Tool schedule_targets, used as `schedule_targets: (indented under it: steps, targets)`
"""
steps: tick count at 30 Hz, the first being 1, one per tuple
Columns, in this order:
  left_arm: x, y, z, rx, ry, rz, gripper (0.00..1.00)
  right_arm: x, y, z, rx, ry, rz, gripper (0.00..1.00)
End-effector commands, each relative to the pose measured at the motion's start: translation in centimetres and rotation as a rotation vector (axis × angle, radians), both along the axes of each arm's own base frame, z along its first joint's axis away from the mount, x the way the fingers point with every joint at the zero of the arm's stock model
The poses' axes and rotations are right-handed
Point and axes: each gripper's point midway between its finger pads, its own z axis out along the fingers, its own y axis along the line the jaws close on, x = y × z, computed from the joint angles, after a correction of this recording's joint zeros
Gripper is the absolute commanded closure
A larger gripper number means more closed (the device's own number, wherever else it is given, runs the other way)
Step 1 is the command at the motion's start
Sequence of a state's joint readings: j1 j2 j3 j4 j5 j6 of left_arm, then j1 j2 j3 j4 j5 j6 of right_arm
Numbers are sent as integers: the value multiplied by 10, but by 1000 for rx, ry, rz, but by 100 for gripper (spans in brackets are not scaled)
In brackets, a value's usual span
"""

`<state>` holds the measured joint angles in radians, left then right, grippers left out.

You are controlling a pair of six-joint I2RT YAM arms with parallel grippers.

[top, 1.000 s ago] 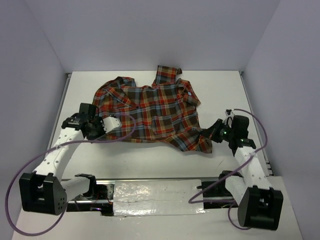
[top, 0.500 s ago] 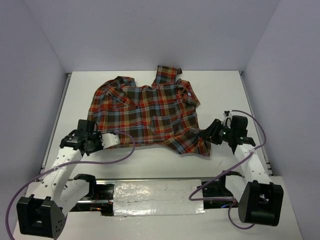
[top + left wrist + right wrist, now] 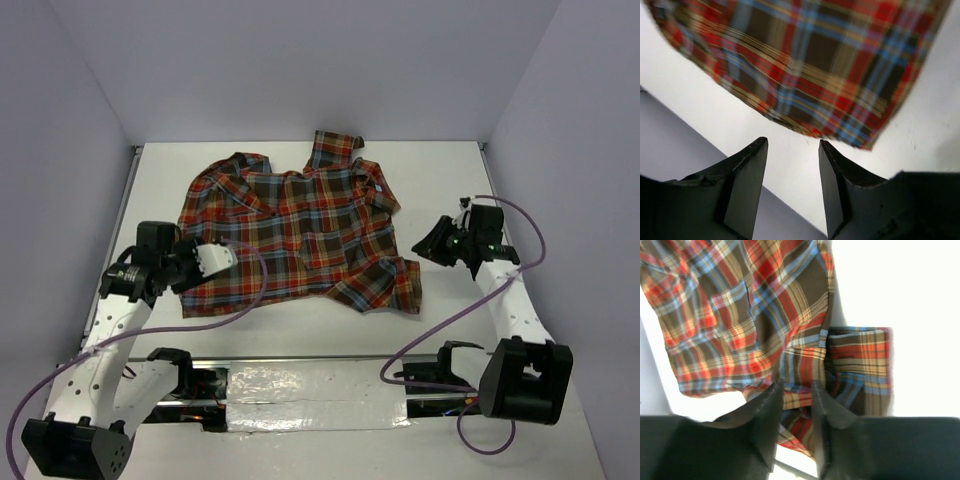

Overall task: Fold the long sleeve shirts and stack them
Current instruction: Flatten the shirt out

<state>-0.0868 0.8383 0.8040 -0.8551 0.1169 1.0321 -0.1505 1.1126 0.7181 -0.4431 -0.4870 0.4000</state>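
While both claws stand parted and empty, the plaid shirt (image 3: 300, 225) lies pocket side up across the middle of the worktop (image 3: 450, 180), collar to the right and hem to the left. The left claw (image 3: 228, 254) sits at the near-left corner of the hem, with cloth ahead of its fingers and none between them. The right claw (image 3: 425, 241) hangs just right of the shirt, apart from it.

The risk lies in the cloth. The near-right sleeve is bunched and doubled over (the right wrist view shows a flap turned back on itself), and the right edge is rumpled around the collar. A fold started now would likely trap those creases. A pinch at the bunched corner could take several layers, or only the top one, and drag the shirt askew. The left corner lies close to the worktop's left edge, so a low approach may scrape the surface.

Count: one shirt, two claws, one worktop.
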Motion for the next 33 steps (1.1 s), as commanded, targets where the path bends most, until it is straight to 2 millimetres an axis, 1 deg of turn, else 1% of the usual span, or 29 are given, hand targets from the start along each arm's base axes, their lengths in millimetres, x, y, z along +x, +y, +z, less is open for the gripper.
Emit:
schedule_targets:
  steps: [1,2,3,4,5,6,7,8,9,10,11,12,13,14,15,17,18,20,22,23,24,25,26,28,29,30,31,32,33]
  targets:
    - [19,-27,36,-200,-72,50,42,2,-16,23,-52,-28,-98,69]
    - [31,-27,33,-219,-62,92,41,4,-19,26,-61,-34,-112,70]
    - [41,-22,32,-215,-72,149,42,7,-24,26,-76,-36,-131,67]
    - [57,-22,34,-254,-95,218,42,10,-27,24,-87,-30,-141,66]
    - [69,-19,22,-255,-62,276,42,12,-29,20,-98,-17,-146,64]
    - [79,-11,19,-243,-78,340,43,15,-35,5,-113,35,-165,58]
    - [92,-10,21,-268,-106,395,42,19,-38,-4,-116,50,-175,56]
    - [100,-7,9,-255,-84,432,42,20,-38,-14,-118,77,-176,54]
    - [107,-2,4,-236,-87,468,42,18,-41,-37,-127,146,-181,49]
    - [114,3,3,-220,-96,499,42,20,-42,-46,-132,157,-183,46]
    - [125,6,-12,-198,-73,520,42,17,-43,-65,-134,218,-187,41]
    - [133,13,-12,-177,-90,559,42,19,-43,-72,-137,227,-190,39]
    - [140,14,-16,-172,-88,574,43,19,-41,-79,-139,242,-183,38]
    - [148,14,-29,-166,-65,585,43,18,-39,-86,-141,262,-182,38]
    - [156,12,-29,-183,-68,601,43,20,-36,-95,-145,281,-175,38]
    - [163,8,-43,-191,-40,617,43,20,-28,-106,-158,305,-155,38]
    - [167,6,-46,-204,-42,626,43,20,-26,-117,-156,336,-161,38]
    - [169,2,-58,-204,-17,626,43,18,-19,-124,-143,365,-145,48]
    - [173,4,-70,-187,-6,632,43,15,-19,-123,-150,368,-139,64]
    - [174,6,-75,-174,-5,635,44,12,-18,-118,-147,359,-132,82]
    - [178,7,-77,-165,-12,639,44,3,-17,-116,-149,376,-123,90]
    - [180,9,-85,-150,-1,647,44,-2,-15,-114,-145,377,-115,98]
    - [186,12,-83,-140,-15,660,45,-14,-11,-106,-131,366,-105,100]
    - [192,15,-91,-125,-6,680,45,-23,-15,-92,-145,342,-126,100]
    - [199,16,-88,-133,-20,698,46,-23,-21,-69,-167,258,-159,100]
    - [201,18,-94,-129,-9,712,46,-33,-23,-59,-167,255,-185,100]
    - [203,19,-96,-128,-10,722,46,-35,-25,-31,-167,155,-211,100]
    - [209,22,-93,-125,-25,738,47,-48,-26,-24,-169,164,-227,100]
    - [211,24,-95,-119,-28,752,47,-53,-25,-14,-158,138,-242,100]
